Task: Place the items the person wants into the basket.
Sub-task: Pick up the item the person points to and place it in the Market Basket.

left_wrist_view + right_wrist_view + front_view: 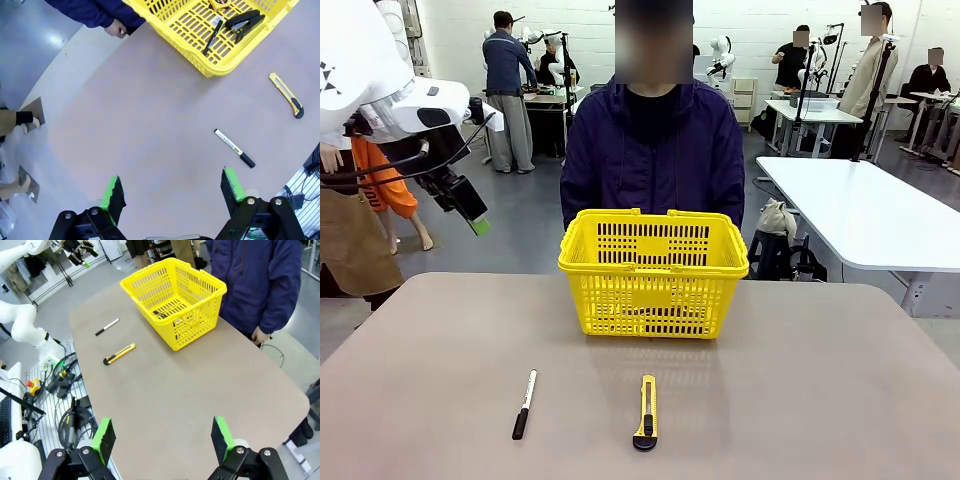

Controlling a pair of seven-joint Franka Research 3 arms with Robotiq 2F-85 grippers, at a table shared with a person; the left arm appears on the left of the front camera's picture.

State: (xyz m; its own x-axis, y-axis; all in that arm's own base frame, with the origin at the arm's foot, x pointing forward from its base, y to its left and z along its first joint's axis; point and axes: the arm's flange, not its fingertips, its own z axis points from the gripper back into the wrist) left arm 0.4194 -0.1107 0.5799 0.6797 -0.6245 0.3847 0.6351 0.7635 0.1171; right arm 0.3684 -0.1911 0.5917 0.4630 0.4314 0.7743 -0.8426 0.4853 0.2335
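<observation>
The yellow basket [650, 300] stands at the table's far middle, just in front of the person [653, 150] in the dark jacket. In the left wrist view the basket [210, 70] holds the black stapler [243, 22], the slim black pen [213, 36] and the yellow-and-black tape measure [220, 4]. My left gripper [470, 208] hangs high off the table's left side; its wrist view shows it [172, 187] open and empty. My right gripper [162, 437] is open and empty too, high above the table's corner, far from the basket [192, 325].
A white marker with a black cap [524, 404] and a yellow-and-black utility knife [646, 412] lie on the near table in front of the basket. The person's hands [117, 28] hang at the far edge. Other tables and people stand farther back.
</observation>
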